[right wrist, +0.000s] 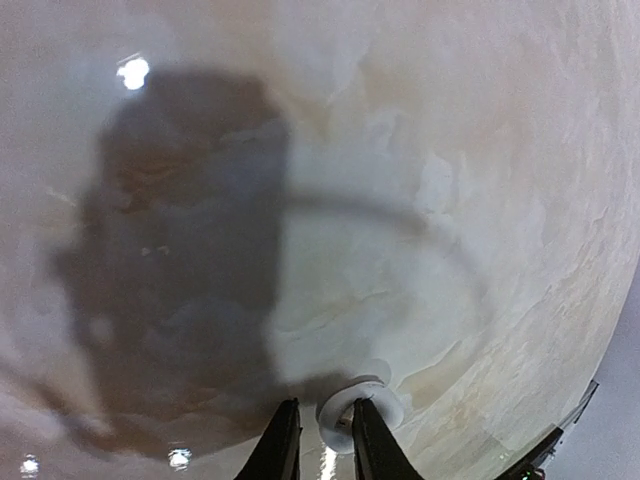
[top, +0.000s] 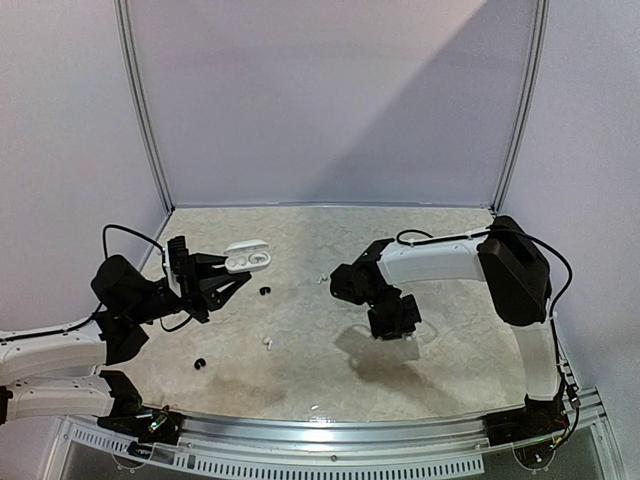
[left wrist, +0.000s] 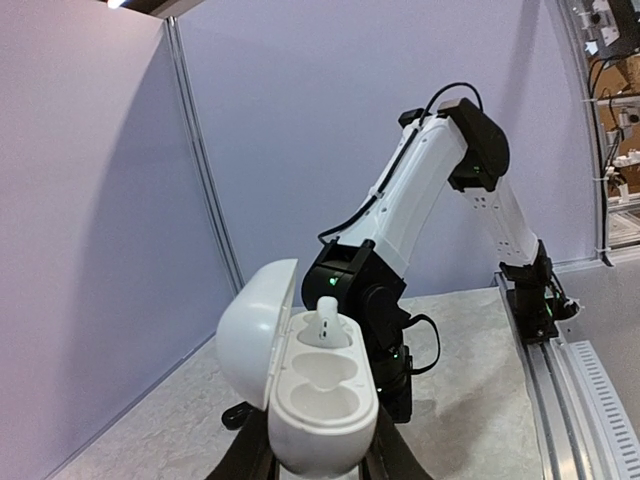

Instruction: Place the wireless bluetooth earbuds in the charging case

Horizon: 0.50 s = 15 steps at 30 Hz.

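L gripper (top: 238, 270) clamps charging case (left wrist: 325, 445), lid open, so empty socket (left wrist: 322, 398) is reachable. R gripper (right wrist: 322, 440) pinches white earbud (right wrist: 352, 408) at its tips, prob. for insertion.

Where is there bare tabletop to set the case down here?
The strip along the back wall is bare, as is the patch between the right gripper and the front rail. Crowded: loose earbuds lie scattered near the open case in the left gripper.
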{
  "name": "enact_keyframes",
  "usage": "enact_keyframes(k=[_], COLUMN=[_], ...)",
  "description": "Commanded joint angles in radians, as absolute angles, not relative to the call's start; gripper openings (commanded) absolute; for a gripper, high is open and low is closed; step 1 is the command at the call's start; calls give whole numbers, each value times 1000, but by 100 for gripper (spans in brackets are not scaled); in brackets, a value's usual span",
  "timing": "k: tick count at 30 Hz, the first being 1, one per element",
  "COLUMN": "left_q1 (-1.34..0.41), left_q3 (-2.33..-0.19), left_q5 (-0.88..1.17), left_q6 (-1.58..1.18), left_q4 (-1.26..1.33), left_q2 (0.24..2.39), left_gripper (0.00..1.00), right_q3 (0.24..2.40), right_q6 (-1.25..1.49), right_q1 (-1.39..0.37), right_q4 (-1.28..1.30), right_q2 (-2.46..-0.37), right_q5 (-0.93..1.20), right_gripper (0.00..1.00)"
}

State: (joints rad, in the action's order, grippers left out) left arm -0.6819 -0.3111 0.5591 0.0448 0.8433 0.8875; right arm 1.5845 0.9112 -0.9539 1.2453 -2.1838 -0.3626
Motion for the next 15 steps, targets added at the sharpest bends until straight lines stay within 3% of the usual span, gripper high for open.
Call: enact_keyframes(k=[1, 15], left_q1=[-695, -695], left_q3=[-331, -328], left_q5=[571, 557], left_q6=[62, 60], left_q4=[825, 816], left_q2=[900, 900], left_gripper=[0, 0], right_q3=[1606, 1712], right_q6=[919, 792], right_q1=[-958, -920], right_q4=[1149, 1235], right_q2=[-2243, -2134], right_q5=[-229, -230], right_gripper=[21, 24])
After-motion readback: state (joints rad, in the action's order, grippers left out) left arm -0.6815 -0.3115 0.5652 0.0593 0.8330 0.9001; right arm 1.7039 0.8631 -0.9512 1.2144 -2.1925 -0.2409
